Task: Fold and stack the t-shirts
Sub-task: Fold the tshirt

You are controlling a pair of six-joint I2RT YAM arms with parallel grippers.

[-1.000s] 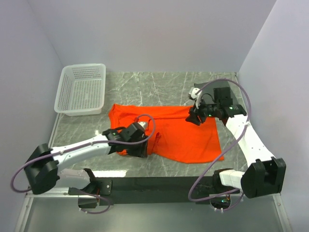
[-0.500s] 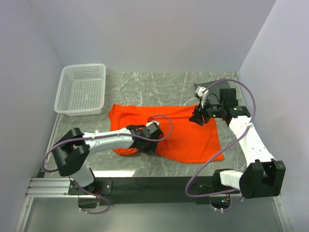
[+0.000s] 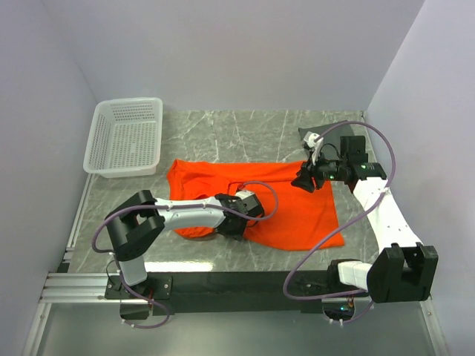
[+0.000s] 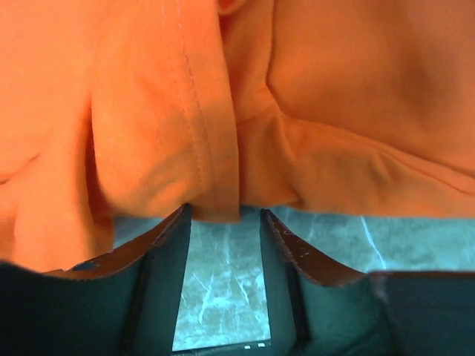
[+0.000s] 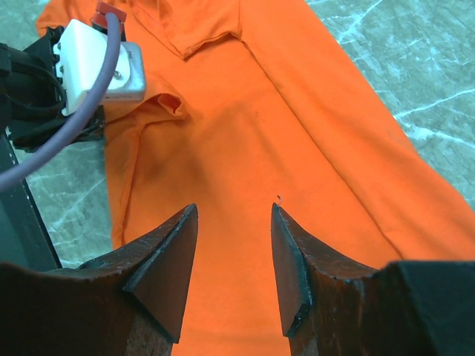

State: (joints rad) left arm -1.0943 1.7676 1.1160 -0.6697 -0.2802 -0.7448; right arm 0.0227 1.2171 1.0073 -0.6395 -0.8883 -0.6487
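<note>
Low near the front edge of the table: left gripper, jaws half apart, hem of the orange t-shirt at their tips. Shirt spread mid-table. Above its far right corner: right gripper, half open, empty. Far left corner: white basket.

Overhead camera looks down; wrist cameras near orange t-shirt.

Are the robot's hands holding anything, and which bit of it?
Nothing looks gripped. The left gripper has its jaws apart at a hem of the orange t-shirt, tips in view; the right gripper hangs open above it.
</note>
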